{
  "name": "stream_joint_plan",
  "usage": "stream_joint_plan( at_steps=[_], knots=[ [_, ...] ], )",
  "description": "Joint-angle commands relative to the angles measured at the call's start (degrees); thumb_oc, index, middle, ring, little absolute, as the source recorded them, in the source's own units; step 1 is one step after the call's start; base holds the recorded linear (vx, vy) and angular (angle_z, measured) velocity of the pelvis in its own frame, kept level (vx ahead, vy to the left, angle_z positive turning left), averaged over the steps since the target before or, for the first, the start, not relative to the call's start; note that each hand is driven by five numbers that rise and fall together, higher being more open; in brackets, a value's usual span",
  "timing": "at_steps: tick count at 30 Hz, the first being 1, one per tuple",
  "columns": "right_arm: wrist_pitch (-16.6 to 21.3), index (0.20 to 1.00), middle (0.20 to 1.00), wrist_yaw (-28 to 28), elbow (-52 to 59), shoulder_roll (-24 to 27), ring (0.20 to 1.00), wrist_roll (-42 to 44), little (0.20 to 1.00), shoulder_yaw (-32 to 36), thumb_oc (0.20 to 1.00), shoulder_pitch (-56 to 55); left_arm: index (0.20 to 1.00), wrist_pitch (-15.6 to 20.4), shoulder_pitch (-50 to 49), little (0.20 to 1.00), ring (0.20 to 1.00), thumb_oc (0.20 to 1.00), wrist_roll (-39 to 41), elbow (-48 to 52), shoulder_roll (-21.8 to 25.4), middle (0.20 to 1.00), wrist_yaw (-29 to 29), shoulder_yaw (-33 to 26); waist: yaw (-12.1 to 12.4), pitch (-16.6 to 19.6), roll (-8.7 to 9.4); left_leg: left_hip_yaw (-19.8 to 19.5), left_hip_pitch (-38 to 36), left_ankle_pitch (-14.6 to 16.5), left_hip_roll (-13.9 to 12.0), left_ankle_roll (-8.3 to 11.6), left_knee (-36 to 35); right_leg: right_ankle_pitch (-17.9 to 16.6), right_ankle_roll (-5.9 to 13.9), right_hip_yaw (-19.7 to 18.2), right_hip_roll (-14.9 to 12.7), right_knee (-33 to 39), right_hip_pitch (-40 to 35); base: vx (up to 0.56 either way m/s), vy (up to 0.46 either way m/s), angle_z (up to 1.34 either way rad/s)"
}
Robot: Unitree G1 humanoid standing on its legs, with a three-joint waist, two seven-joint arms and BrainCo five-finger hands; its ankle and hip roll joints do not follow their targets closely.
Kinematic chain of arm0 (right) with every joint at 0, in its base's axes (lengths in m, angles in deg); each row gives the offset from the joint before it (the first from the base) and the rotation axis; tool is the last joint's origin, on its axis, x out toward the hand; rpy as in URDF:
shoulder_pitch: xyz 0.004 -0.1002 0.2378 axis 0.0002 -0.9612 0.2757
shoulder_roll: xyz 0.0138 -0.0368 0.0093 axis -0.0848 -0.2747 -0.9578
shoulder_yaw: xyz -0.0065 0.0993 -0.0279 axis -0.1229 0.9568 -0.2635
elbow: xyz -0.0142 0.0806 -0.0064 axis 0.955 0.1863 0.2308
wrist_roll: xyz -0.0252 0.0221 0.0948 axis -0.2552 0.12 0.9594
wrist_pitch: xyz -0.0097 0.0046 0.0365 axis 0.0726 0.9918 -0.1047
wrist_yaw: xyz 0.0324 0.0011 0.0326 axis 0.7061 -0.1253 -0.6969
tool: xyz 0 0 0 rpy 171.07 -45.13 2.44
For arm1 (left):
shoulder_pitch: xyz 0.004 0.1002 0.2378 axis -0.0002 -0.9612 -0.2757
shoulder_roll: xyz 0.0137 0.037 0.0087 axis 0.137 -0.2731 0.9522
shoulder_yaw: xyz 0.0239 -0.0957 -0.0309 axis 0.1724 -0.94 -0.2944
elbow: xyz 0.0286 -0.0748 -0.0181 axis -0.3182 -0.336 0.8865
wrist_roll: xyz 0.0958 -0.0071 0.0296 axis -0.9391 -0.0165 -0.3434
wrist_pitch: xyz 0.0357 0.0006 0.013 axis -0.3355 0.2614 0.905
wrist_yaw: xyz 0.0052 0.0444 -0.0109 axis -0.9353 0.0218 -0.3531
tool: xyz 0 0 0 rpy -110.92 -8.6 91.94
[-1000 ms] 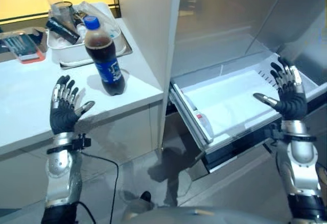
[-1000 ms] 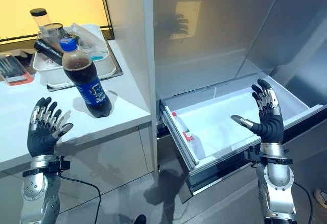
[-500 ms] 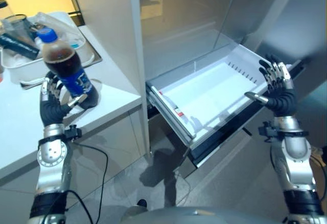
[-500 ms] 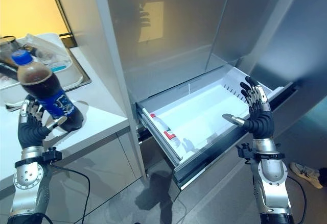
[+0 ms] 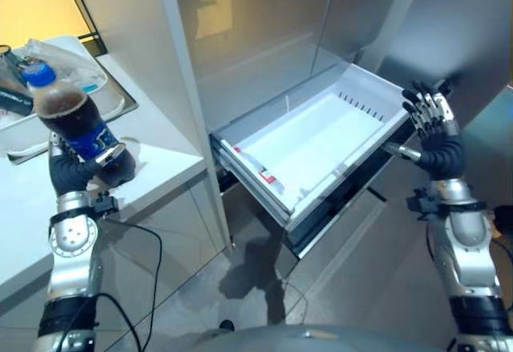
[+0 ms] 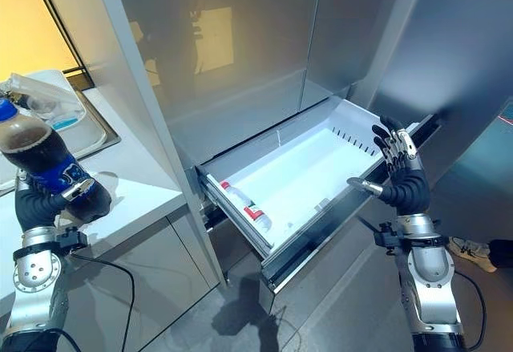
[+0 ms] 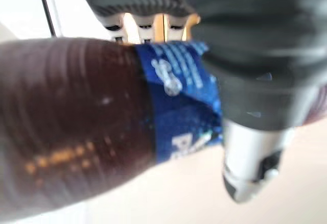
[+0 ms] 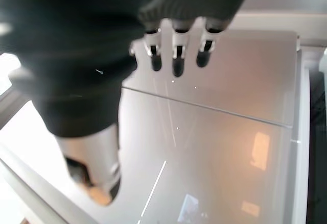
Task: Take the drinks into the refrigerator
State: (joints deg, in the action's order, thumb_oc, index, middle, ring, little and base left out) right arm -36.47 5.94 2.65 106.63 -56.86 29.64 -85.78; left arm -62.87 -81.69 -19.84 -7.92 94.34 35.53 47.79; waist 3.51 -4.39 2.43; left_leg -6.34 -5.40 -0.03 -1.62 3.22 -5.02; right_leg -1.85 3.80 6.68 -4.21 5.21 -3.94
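- refrigerator drawer (image 5: 317, 139) pulled out, open on top, its white floor mostly bare toward the far and right corners
- small bottle (image 6: 246, 208) lies along the drawer's left wall near the front-left corner, takes up that strip
- right hand (image 6: 398, 177) raised, fingers spread, just beside the drawer's front-right corner
- tall grey cabinet panel (image 5: 172, 87) stands between the counter (image 5: 160, 147) and the drawer, blocks a straight sideways path
- cola bottle (image 5: 76, 123) upright near the counter's front edge, left hand (image 5: 74, 171) open round it
- tray (image 5: 112, 95) with clutter sits toward the counter's back edge, behind the bottle
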Motion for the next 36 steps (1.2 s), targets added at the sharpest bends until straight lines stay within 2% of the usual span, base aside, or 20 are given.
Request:
stream_joint_plan(
  at_steps=[1,8,9,10,23,36],
  knots=[
    [1.6,1.000,1.000,0.3,4.8,1.5,1.000,2.5,1.000,2.0,1.000,1.5,1.000,1.8,3.7,1.000,1.000,1.000,-3.1,-3.2,4.1,1.000,1.1,-2.9,-1.0,2.2,0.93,-3.0,1.6,3.5,2.7,-3.40,3.1,6.2,0.01,2.2,0.8,-7.3,-1.1,0.00,0.000,0.00],
    [1.3,1.000,1.000,0.9,5.6,1.0,1.000,2.9,1.000,2.2,1.000,0.8,1.000,1.2,2.8,1.000,1.000,1.000,-3.5,-3.1,3.6,1.000,0.5,-2.8,-0.9,2.4,1.40,-3.3,1.3,3.4,2.6,-3.40,2.9,5.9,0.03,2.0,0.9,-6.7,-1.6,0.00,0.000,0.00],
    [1.3,1.000,1.000,1.0,5.6,1.0,1.000,3.0,1.000,2.3,1.000,0.7,0.718,1.2,2.7,0.718,0.718,0.718,-3.3,-3.0,3.6,0.718,0.2,-2.8,-0.9,2.4,1.44,-3.2,1.3,3.4,2.6,-3.41,2.9,5.8,0.02,2.0,0.9,-6.6,-1.5,0.00,0.000,0.00],
    [1.3,1.000,1.000,1.0,5.7,1.1,1.000,3.0,1.000,2.1,1.000,0.8,0.200,1.2,2.8,0.200,0.200,0.200,-3.0,-2.9,3.7,0.200,-0.1,-2.6,-0.8,2.4,1.48,-3.2,1.3,3.4,2.6,-3.39,2.9,5.7,0.01,2.0,0.8,-6.6,-1.6,0.00,0.000,0.00],
    [1.2,1.000,1.000,1.8,6.5,0.7,1.000,3.2,1.000,2.4,1.000,0.0,0.200,1.0,3.3,0.200,0.200,0.200,-3.4,-3.3,4.1,0.200,-1.1,-1.9,-1.1,2.6,1.64,-3.1,1.0,3.4,2.7,-3.45,2.8,5.3,0.06,1.7,0.9,-6.3,-1.8,0.00,0.000,0.00],
    [0.6,1.000,1.000,2.8,6.8,0.3,1.000,3.5,1.000,2.6,1.000,-1.0,0.200,1.0,3.9,0.200,0.200,0.200,-2.9,-3.9,4.0,0.200,-1.8,-1.5,-1.6,3.0,0.98,-2.7,0.7,3.1,2.9,-3.57,2.3,4.5,0.19,1.0,0.5,-5.4,-2.1,0.00,0.000,0.00]
  ],
)
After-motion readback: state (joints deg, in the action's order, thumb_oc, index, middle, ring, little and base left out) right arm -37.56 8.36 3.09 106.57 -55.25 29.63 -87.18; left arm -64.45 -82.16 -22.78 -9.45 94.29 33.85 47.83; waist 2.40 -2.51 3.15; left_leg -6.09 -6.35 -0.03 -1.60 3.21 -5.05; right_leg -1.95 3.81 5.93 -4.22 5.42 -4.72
